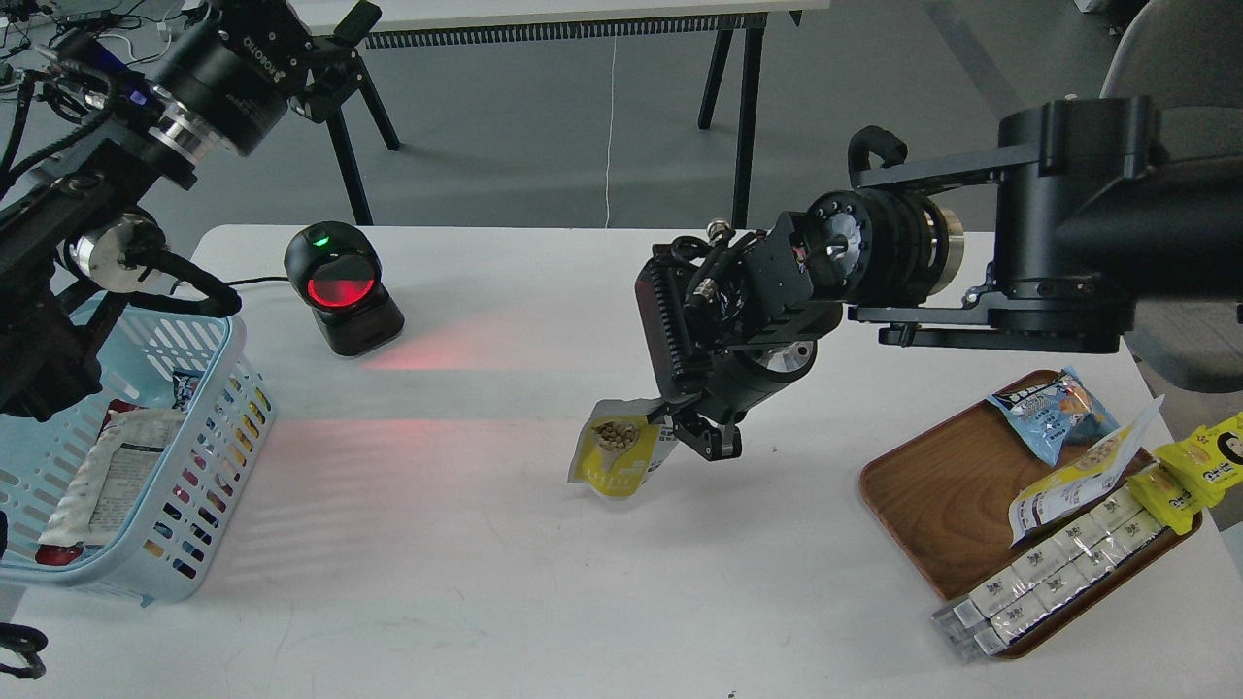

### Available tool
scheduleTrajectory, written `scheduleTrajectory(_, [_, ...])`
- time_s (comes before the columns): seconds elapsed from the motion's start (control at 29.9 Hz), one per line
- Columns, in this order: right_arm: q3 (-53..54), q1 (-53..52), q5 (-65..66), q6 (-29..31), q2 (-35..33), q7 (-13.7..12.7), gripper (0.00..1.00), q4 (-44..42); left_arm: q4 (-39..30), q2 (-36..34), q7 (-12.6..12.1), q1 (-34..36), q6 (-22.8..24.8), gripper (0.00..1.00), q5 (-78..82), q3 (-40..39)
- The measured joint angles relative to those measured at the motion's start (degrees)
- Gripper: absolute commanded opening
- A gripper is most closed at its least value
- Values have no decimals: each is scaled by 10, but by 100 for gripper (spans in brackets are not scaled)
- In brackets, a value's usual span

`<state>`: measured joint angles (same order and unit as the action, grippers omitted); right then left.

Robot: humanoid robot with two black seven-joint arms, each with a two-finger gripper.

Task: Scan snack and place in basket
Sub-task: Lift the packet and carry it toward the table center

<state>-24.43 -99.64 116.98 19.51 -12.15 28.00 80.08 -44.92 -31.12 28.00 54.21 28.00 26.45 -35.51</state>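
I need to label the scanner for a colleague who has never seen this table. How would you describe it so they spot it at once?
Start at the white table; near its far left edge, just beyond the blue basket, stands the scanner. It is a small black device with a glowing red window and a green light on top, unlike any snack pack here.

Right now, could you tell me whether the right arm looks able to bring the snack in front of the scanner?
Probably yes. The right gripper holds the snack above the table, and the stretch of tabletop between it and the scanner is bare.
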Motion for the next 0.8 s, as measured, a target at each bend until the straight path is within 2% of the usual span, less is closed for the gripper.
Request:
scheduleTrajectory(0.23, [0, 11, -1, 0, 24, 0, 2, -17, 0, 0, 0, -1, 0, 100, 0, 0])
scheduleTrajectory(0.33, [0, 13, -1, 0, 29, 0, 11, -23, 0, 0, 0, -1, 0, 100, 0, 0])
scheduleTrajectory(0.47, [0, 15, -1, -1, 35, 0, 33, -28, 0, 1, 0, -1, 0, 100, -1, 0])
scheduleTrajectory(0.6, [0, 23, -5, -1, 39, 0, 47, -33, 0, 1, 0, -2, 0, 100, -1, 0])
scheduleTrajectory(0.7, [3, 26, -12, -2, 40, 0, 76, -35, 0, 0, 0, -2, 0, 100, -1, 0])
scheduleTrajectory(0.8, [15, 28, -34, -4, 41, 0, 93, -36, 0, 0, 0, -2, 0, 100, -1, 0])
